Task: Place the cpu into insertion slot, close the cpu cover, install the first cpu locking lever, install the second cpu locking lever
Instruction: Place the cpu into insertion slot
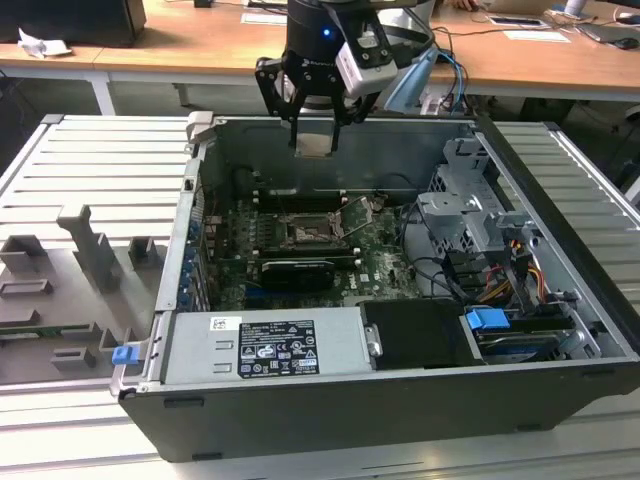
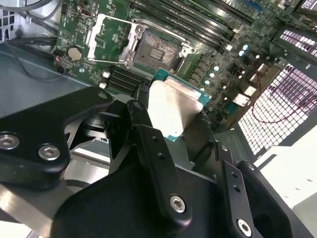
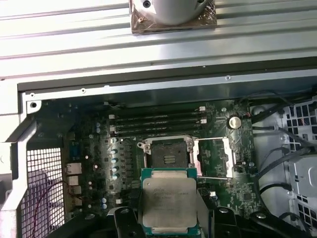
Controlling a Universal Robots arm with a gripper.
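Wooden desks behind; ribbed metal table carries open computer case.

Exterior view: gripper above case, fingers clamped on cpu. Insertion slot bare on motherboard below. Cpu cover hinged up at exterior view's right of insertion slot.

Second wrist view: cpu pinched edgewise between fingers, well apart from insertion slot.

First wrist view: cpu metal face showing, clear of insertion slot; cpu cover open beside it.
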